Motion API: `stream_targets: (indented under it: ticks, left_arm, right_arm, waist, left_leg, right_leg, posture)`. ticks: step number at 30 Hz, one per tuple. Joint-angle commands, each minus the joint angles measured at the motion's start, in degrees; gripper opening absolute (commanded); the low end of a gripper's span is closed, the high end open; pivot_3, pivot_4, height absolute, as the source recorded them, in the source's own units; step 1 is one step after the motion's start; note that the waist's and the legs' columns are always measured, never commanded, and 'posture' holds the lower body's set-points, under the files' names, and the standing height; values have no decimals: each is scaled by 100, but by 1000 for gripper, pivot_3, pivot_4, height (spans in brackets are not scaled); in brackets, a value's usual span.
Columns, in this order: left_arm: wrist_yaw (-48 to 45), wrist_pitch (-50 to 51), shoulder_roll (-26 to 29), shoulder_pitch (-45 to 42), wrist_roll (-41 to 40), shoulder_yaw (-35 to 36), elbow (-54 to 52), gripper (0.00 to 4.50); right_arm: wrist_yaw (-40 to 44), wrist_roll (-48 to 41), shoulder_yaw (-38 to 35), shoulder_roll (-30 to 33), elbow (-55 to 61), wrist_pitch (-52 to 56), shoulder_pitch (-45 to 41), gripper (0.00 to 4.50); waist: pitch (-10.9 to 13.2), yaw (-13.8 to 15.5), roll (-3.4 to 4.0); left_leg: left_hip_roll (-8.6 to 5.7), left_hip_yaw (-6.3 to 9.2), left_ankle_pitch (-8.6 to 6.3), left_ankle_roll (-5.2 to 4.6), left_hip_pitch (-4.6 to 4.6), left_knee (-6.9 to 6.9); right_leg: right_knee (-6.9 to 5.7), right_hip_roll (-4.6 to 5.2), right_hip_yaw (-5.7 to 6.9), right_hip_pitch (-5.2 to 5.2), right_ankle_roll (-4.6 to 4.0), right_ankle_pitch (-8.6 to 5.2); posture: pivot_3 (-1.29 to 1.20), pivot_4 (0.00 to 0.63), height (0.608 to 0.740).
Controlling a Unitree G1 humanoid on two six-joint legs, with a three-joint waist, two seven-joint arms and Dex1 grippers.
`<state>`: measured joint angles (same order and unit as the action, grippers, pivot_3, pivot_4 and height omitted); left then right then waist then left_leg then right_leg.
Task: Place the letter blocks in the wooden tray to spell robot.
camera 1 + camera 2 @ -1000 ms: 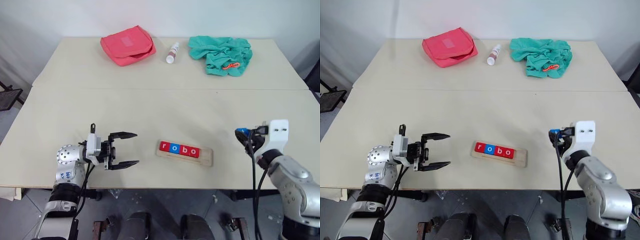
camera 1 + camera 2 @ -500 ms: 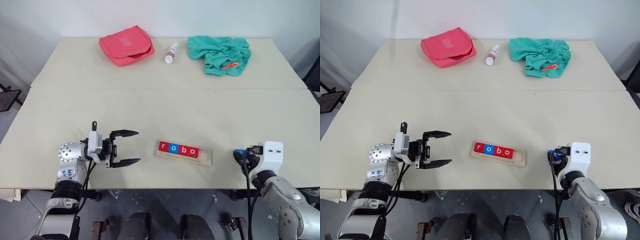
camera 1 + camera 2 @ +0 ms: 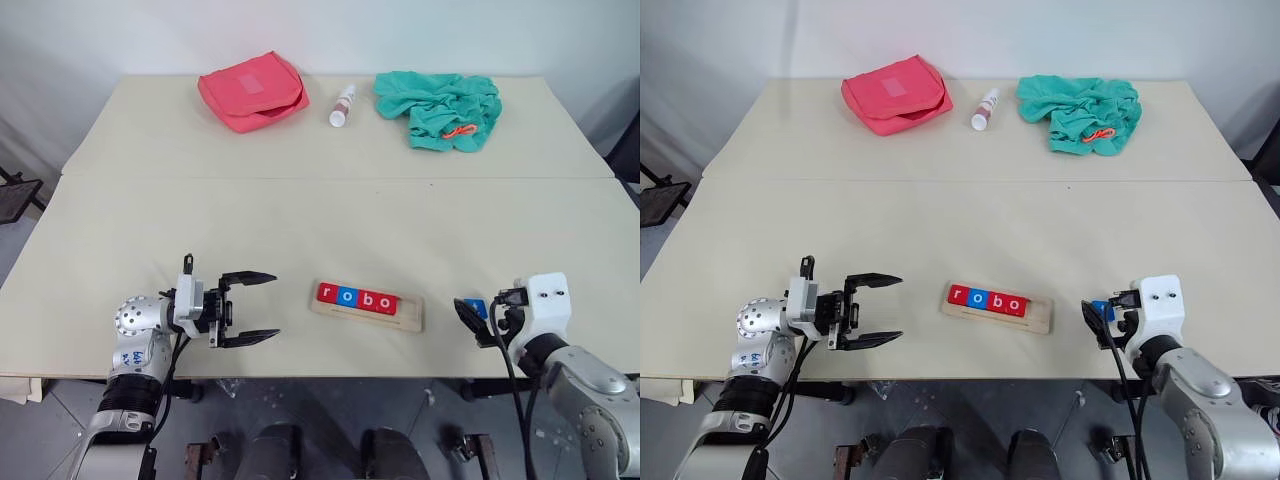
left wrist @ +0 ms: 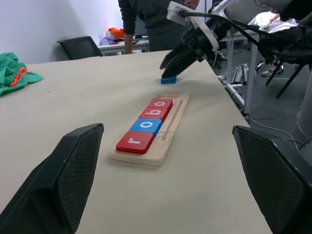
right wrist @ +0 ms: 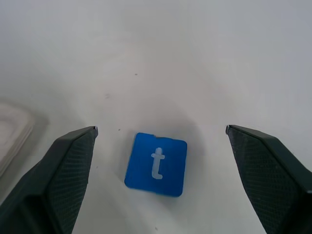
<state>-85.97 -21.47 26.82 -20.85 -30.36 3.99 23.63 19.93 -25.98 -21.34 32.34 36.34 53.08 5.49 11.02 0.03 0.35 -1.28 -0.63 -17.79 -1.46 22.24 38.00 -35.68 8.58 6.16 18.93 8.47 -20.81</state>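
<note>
Four letter blocks (image 3: 357, 298) are sitting in the wooden tray (image 3: 412, 318), spelling r-o-b-o. The right hand (image 5: 158, 139) is hovering wide open over the blue t block (image 5: 156, 164) on the desk (image 3: 320, 225), gripping nothing; left hand (image 3: 262, 307) also gaping empty. It's just let go of the t, which has yet to go to the tray's last free slot.

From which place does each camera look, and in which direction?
Head views: from the head, down over the beige table; both arms show.
Left wrist view: along the table toward the pale wooden tray; its open left pincer frames it.
Right wrist view: down at the blue "t" tile between its open right pincer.
Shared: the left wrist view also shows that tile.
</note>
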Motion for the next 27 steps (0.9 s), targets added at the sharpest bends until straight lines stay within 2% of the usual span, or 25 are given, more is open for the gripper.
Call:
stream_targets:
  ticks: [1, 5, 9, 13, 17, 23, 27]
  left_arm:
    - [-148, -3, -9, 162, -140, 87, -213, 4500]
    - [-69, 24, -32, 360, -157, 88, -427, 4500]
    - [25, 34, -60, 544, -151, 108, -618, 4500]
    - [151, 82, -64, 768, -136, 145, -847, 4500]
    - [229, 115, -51, 924, -142, 181, -1022, 4500]
    - [375, 128, -55, 1083, -117, 195, -1210, 4500]
    - [433, 119, -48, 1150, -111, 211, -1286, 4500]
  right_arm:
    - [1340, 76, 19, 1151, -271, -702, 53, 4460]
    - [2349, 204, 216, 2050, -847, -1391, 57, 4460]
    - [2975, 336, 494, 2503, -1476, -1821, -263, 4460]
    - [3875, 714, 1082, 3015, -2494, -2667, -956, 4460]
    - [4444, 1040, 1462, 3212, -3108, -3462, -1295, 4460]
    - [5259, 1460, 2145, 3189, -3931, -4308, -2016, 4460]
    - [5366, 1733, 2455, 3024, -4384, -4540, -2453, 4460]
  waist:
    - [0, 3, 0]
    - [0, 6, -1]
    - [1, 13, -2]
    - [1, 0, -2]
    - [1, 18, -3]
    - [1, 4, -2]
    - [1, 1, -2]
  left_leg:
    - [-2, -1, 0, -1, 0, 1]
    - [6, -2, -1, -1, -1, 0]
    - [5, 1, -1, -2, -3, 5]
    - [4, 1, 0, -2, -4, 7]
    - [8, 9, 0, -1, -4, 6]
    - [7, 8, 0, -1, 0, 8]
    - [10, 9, 0, -1, -1, 8]
  right_leg:
    - [3, 1, 0, -2, 0, 0]
    - [13, -2, 6, -8, 0, 0]
    - [19, 0, 10, -19, 0, 0]
    - [26, 1, 11, -24, 0, 0]
    - [32, -1, 20, -28, 0, 0]
    - [46, 0, 25, -32, 0, 0]
    - [49, -1, 29, -33, 0, 0]
  posture:
    - [0, 150, 740]
    - [0, 150, 740]
    - [0, 150, 740]
    - [0, 150, 740]
    - [0, 150, 740]
    - [0, 150, 740]
    - [0, 150, 740]
